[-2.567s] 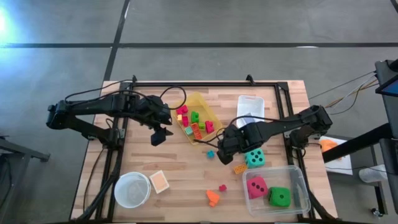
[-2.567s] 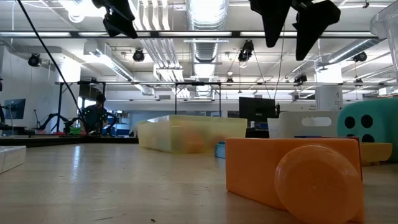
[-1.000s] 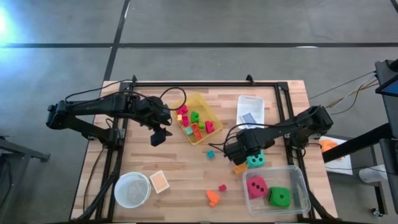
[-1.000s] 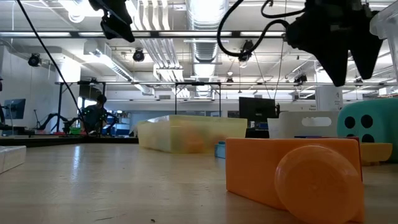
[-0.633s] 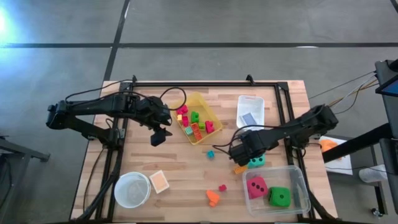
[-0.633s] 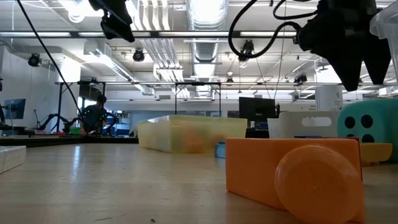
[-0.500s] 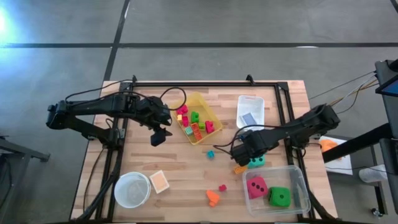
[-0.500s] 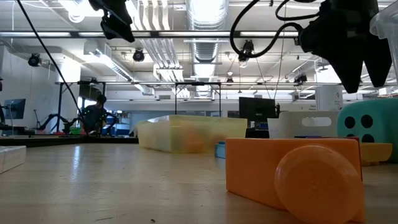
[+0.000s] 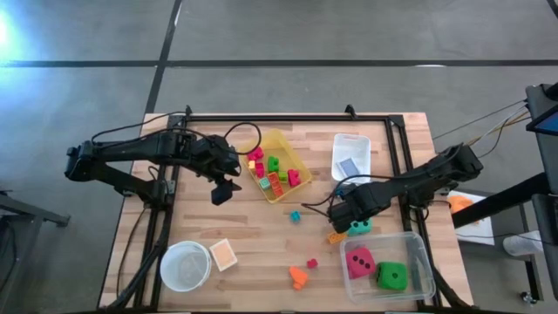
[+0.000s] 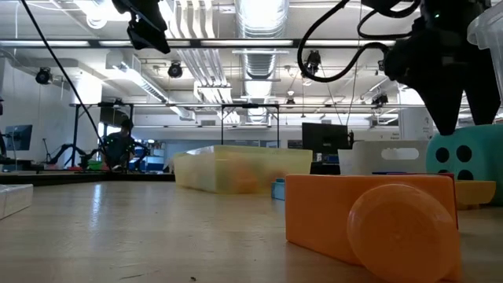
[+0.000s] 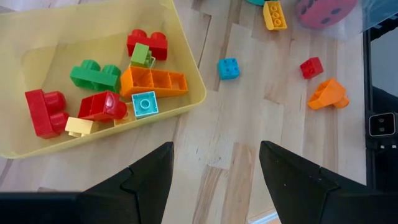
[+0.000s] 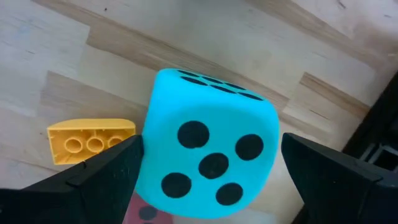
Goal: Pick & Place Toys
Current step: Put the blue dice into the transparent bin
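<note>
Teal die (image 12: 208,163) sits on the table just beside the clear bin (image 9: 418,253), between the right gripper's (image 12: 208,171) spread fingers. Farther off, the left gripper (image 11: 214,168) hangs spread beside the yellow bin (image 11: 93,25).

R tool (image 12: 205,171) open wide, low; L tool (image 11: 214,177) open, raised.
</note>
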`<action>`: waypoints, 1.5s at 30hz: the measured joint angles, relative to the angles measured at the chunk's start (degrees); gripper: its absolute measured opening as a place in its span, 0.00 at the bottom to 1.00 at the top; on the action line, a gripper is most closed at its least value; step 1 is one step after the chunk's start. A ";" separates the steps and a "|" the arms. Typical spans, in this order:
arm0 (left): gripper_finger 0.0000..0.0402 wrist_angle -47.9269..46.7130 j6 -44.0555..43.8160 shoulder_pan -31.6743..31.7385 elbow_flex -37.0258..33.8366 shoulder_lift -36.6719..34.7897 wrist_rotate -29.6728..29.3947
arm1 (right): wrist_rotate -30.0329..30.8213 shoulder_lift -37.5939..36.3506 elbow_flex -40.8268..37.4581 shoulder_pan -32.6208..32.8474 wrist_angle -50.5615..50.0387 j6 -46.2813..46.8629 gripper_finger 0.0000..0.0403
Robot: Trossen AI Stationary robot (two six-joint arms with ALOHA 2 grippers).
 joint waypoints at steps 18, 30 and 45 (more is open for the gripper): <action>0.60 0.00 -0.02 0.00 -0.04 -0.01 0.00 | 0.35 -1.73 -4.93 0.26 5.12 3.81 0.93; 0.60 -0.02 -0.02 0.00 -0.04 -0.01 0.00 | 0.36 -1.50 -4.27 0.24 4.73 3.91 0.93; 0.60 -0.02 -0.03 0.04 -0.04 0.00 0.00 | -1.04 -1.55 -6.09 0.39 5.42 2.13 0.93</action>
